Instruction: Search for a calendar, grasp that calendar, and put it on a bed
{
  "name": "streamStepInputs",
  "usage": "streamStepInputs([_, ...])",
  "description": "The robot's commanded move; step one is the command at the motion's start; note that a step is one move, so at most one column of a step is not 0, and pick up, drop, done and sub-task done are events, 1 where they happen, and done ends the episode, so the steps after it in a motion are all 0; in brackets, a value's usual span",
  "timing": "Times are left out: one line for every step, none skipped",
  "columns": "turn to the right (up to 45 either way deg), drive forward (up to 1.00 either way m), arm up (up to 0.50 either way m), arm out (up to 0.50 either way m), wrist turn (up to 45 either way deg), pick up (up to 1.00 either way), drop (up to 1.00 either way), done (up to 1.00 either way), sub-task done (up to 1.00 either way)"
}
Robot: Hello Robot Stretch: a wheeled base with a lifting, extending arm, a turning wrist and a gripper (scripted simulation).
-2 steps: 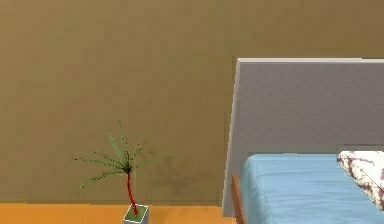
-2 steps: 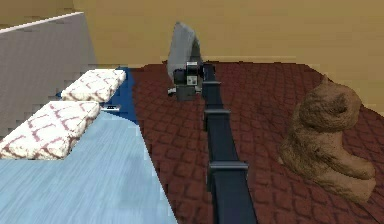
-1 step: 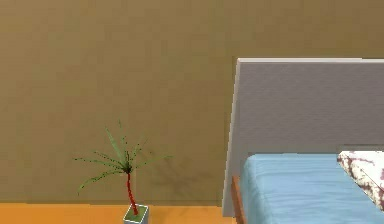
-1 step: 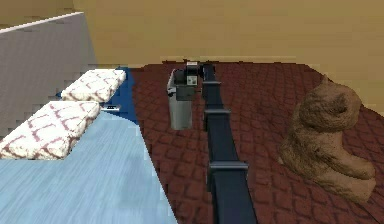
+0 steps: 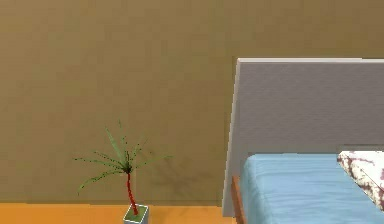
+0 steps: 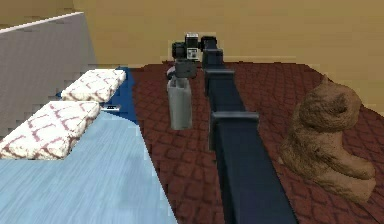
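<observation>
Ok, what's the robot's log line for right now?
phase: carry | fingers: hold grey thing | where: beside bed | next: probably onto bed

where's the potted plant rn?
Forward view, lower left: the potted plant stands on the floor, left of the bed's grey headboard.

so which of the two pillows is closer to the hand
The upper pillow in the arm side view, next to the grey headboard. The other pillow lies lower down the bed, farther from the hand.
</observation>
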Motion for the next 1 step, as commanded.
streamStepInputs([0.0, 0.00, 0.00, -0.08, 0.0, 0.00, 0.00, 0.00, 0.00])
